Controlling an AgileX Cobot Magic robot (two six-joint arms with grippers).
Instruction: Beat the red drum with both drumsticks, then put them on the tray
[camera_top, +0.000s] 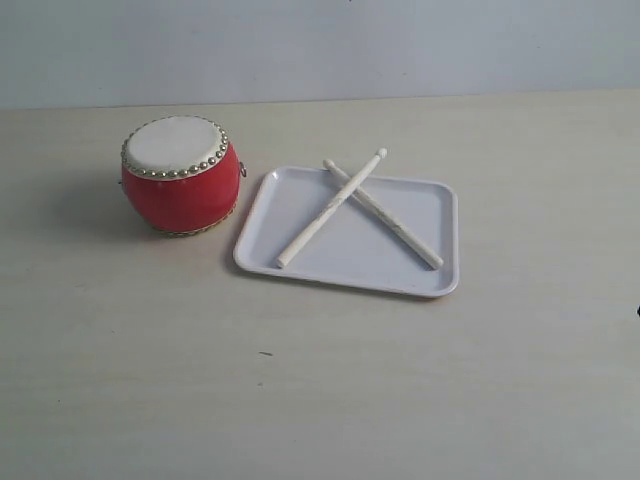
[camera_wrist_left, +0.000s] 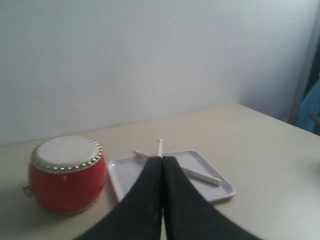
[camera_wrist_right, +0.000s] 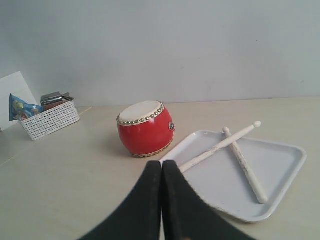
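While both claws are sitting pressed together w/ nothing in them, left claw (camera_wrist_left: 161, 161) & right claw (camera_wrist_right: 161, 165), you're looking at two drumsticks (camera_top: 318, 222) lying crossed in an X inside the tray (camera_top: 372, 255), rounded tips reaching its rim. Red drum (camera_top: 180, 190) is standing upright just beside the tray, not touching it. Both claws are hanging back from the tray, clear of it.
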